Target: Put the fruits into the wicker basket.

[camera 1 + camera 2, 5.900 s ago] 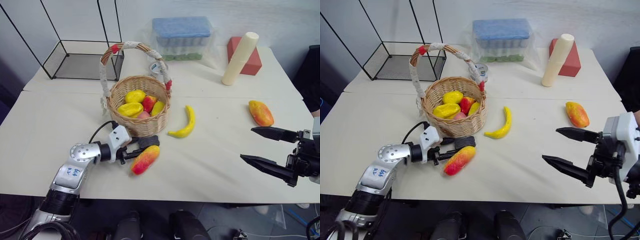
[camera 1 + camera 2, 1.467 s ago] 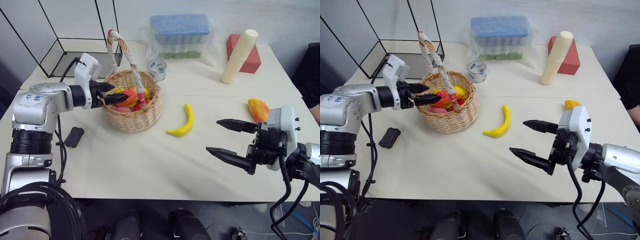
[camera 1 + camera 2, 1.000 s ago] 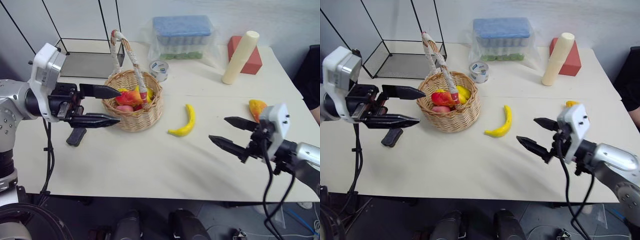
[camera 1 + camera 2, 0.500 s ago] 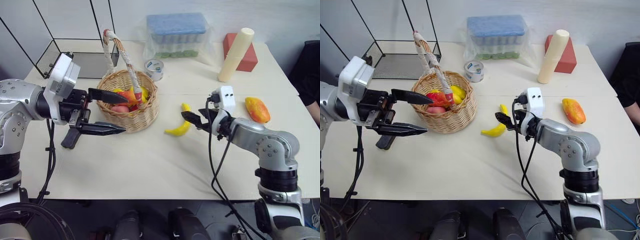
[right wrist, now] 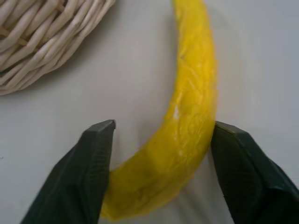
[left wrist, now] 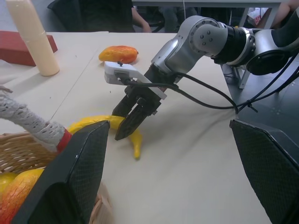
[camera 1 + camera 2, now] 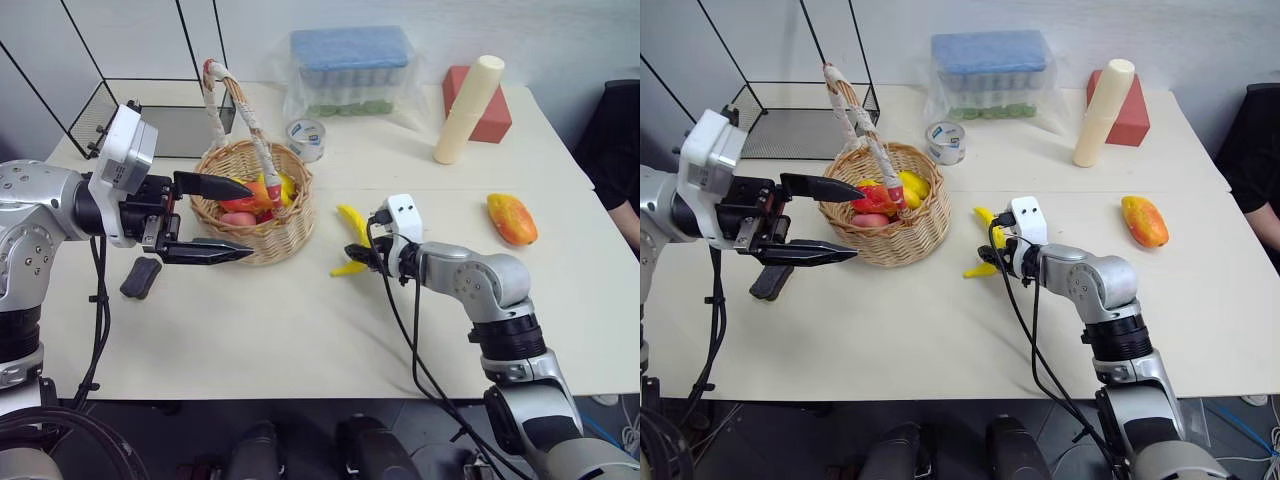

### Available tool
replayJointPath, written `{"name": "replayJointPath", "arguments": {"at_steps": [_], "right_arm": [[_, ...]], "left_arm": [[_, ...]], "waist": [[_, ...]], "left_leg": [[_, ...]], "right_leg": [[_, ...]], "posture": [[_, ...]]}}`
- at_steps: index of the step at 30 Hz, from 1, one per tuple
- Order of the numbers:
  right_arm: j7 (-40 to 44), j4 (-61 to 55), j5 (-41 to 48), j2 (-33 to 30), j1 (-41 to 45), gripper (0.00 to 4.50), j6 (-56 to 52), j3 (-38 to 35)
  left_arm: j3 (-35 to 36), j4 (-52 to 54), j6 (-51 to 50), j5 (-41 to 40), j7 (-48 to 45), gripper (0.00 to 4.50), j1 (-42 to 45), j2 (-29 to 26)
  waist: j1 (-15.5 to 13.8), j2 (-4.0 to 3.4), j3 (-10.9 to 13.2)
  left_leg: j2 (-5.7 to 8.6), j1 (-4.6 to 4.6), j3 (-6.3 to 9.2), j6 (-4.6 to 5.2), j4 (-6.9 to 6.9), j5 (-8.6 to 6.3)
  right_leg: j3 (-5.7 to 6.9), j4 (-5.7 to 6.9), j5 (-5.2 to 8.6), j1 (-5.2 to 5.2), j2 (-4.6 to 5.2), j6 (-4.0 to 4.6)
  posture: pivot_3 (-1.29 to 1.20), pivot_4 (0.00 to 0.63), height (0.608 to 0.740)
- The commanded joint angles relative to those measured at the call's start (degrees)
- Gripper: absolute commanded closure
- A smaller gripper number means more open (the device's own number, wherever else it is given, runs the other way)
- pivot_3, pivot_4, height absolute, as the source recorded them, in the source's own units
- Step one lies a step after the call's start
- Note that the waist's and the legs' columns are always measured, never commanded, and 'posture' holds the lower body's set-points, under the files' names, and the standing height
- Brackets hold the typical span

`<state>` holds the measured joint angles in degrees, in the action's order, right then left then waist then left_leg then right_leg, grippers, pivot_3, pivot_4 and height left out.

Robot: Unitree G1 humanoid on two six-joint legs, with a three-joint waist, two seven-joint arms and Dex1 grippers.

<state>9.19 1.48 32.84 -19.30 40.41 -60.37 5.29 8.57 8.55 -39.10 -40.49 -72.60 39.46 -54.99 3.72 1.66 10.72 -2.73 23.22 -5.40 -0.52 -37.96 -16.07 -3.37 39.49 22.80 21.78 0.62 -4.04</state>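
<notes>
Your right gripper [image 5: 159, 135], having swung in from the table's right edge, is narrowing around the banana [image 7: 349, 232] lying mid-table just beside the wicker basket [image 7: 250, 205], while your left gripper [image 7: 222, 216] is hovering wide and empty.

Wicker basket [image 7: 262, 225]: woven tan cane, rough ribbed weave, matt; handle wrapped in coarse white cord. Banana [image 5: 187, 135]: yellow, slightly wrinkled waxy skin with a soft sheen, looks plastic. Mango-like fruit [image 7: 511, 218]: smooth orange-red, mildly glossy. Table [image 7: 300, 330]: cream, smooth, matt. Right gripper [image 5: 161, 140] fingers [image 5: 96, 163]: black, finely textured matt pads. Left gripper [image 7: 225, 215] fingers: black matt, body white plastic, arm brushed silver metal. Wire mesh bin [image 7: 150, 125]: thin black metal. Cylinder [image 7: 465, 110]: cream, matt. Lidded box [image 7: 350, 65]: clear glossy plastic, blue top. Tape roll [image 7: 305, 138]: shiny.
</notes>
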Motion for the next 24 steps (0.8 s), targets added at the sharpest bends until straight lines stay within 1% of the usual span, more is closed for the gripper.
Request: {"name": "replayJointPath", "arguments": {"at_steps": [1,5,6,10,14,17,19,24], "right_arm": [[1.3,0.5,-3.4,-1.2,0.2,2.33,0.8,-0.2],[4.1,0.0,-5.8,-3.1,0.9,3.67,2.1,-0.5],[5.0,0.0,-6.2,-3.4,1.3,3.75,2.6,-0.5],[8.0,1.0,-7.9,-3.9,4.6,3.75,4.2,-0.4],[11.7,7.8,-11.0,-3.0,15.3,3.75,9.2,0.2],[14.5,16.3,-13.0,-0.3,24.7,3.75,14.0,0.6],[17.7,23.1,-14.9,2.6,31.1,3.75,18.8,2.3],[23.2,35.0,-18.3,9.2,39.8,3.75,27.2,4.1]], "left_arm": [[3.1,-0.4,0.9,-0.2,1.2,0.18,-0.1,-0.7],[6.1,-3.2,0.4,-0.1,3.0,0.18,-1.0,-1.4],[6.8,-3.9,0.3,0.0,3.3,0.18,-1.4,-1.7],[9.3,-5.2,0.0,-0.6,4.1,0.18,-2.6,-2.6],[12.1,-4.9,-1.0,-1.7,4.7,0.18,-4.4,-3.4],[13.0,-3.7,-0.9,-1.6,5.2,0.18,-6.1,-3.5],[14.0,-3.0,-1.1,-1.9,6.0,0.18,-6.9,-3.5],[15.6,-2.1,-0.9,-2.2,7.4,0.18,-8.7,-3.5]], "waist": [[-0.2,0.0,0.0],[-0.2,0.0,0.0],[-0.2,0.0,0.0],[0.7,0.0,0.0],[1.5,-0.04,0.0],[1.9,-0.05,0.0],[2.3,-0.05,0.0],[3.0,-0.05,0.0]], "left_leg": [[0.0,0.01,0.01,0.0,-0.01,0.0],[0.01,0.02,0.01,0.02,-0.02,-0.01],[0.01,0.02,0.01,0.02,-0.02,-0.01],[-0.02,0.05,0.0,0.02,0.0,-0.01],[-0.01,0.07,-0.07,-0.01,0.05,0.0],[-0.02,0.12,-0.11,-0.06,0.07,0.03],[-0.03,0.16,-0.13,-0.08,0.1,0.04],[-0.04,0.2,-0.13,-0.09,0.12,0.03]], "right_leg": [[0.01,0.0,0.0,0.0,0.01,0.0],[0.01,0.0,0.0,0.01,0.02,0.0],[0.01,0.01,0.0,0.02,0.02,0.0],[0.02,0.02,0.0,0.08,0.0,0.0],[0.0,0.12,0.0,0.21,0.0,0.0],[0.02,0.29,0.01,0.44,0.0,0.02],[0.02,0.37,0.01,0.56,0.01,0.02],[0.05,0.47,0.01,0.66,0.02,0.03]], "posture": [[0.0,0.15,0.74],[0.0,0.15,0.74],[0.0,0.15,0.74],[0.0,0.15,0.74],[0.0,0.15,0.74],[0.0,0.15,0.74],[0.0,0.15,0.74],[0.0,0.15,0.74]]}}
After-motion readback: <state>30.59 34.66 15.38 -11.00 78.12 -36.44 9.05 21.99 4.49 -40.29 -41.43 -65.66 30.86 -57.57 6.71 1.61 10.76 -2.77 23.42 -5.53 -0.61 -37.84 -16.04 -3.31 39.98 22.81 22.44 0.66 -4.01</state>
